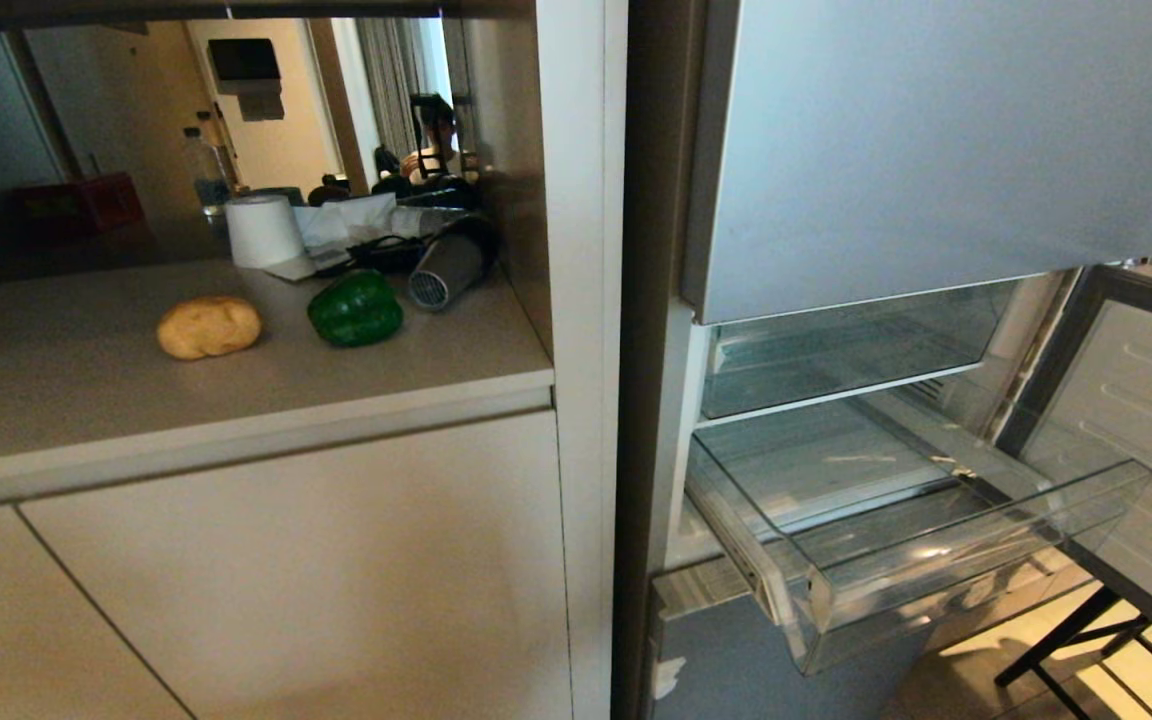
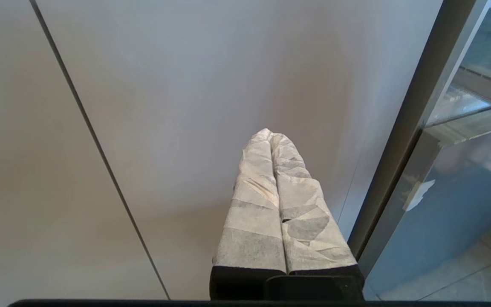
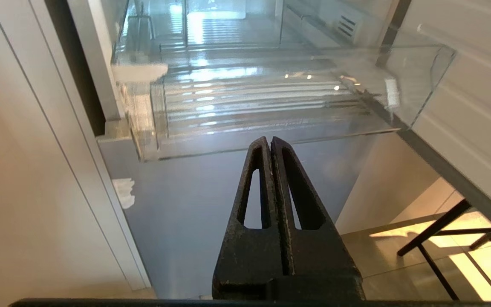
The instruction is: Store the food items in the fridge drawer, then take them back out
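A green bell pepper and a tan potato-like lump lie side by side on the grey counter, left of the fridge. The clear fridge drawer is pulled out below the open fridge compartment and holds nothing; the right wrist view shows its ribbed bottom from underneath. My left gripper, wrapped in white, is shut and points at the beige cabinet door. My right gripper, black, is shut and empty, low in front of the drawer. Neither arm shows in the head view.
At the counter's back stand a paper roll and a hair dryer; a water bottle and a red box show in the mirror behind. The open fridge door stands at the right, a black chair frame below it. A person sits far behind.
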Robot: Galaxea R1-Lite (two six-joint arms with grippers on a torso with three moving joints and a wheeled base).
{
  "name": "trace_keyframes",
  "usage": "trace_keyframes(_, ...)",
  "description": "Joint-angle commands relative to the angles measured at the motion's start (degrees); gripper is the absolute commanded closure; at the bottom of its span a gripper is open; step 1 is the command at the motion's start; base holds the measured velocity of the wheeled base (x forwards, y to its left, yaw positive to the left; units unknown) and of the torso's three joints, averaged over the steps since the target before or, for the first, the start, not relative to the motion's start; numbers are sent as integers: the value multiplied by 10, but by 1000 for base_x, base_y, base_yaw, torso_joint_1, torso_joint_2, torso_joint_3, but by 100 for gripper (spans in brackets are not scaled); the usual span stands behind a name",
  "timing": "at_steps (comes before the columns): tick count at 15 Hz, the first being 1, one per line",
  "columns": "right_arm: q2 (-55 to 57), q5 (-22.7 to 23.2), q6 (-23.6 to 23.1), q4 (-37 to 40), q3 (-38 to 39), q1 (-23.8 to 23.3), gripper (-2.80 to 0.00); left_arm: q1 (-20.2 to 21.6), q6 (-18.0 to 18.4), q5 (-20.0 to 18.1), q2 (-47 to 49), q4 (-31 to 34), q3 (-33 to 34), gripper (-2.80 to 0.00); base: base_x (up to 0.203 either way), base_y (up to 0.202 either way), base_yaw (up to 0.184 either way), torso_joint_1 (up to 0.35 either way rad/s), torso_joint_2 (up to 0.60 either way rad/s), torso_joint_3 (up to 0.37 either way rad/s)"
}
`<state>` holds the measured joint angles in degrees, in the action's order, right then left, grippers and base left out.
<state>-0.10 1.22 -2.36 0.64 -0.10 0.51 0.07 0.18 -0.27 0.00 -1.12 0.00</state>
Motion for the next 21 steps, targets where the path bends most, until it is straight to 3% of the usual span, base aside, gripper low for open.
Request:
trace_keyframes(1,1,-3,0,0,0,0,0,0,0,0,0,0,6,0,0,0,0,153,-350,-198)
trace_keyframes(11,1,-7,22,-2,0,0,0,0,1,0,0,0,6,0,0,0,0,151,-333,-191)
trace_keyframes(21,1,-10,24,-2,0,0,0,0,0,0,0,0,6,0,0,0,0,5,-13,-6)
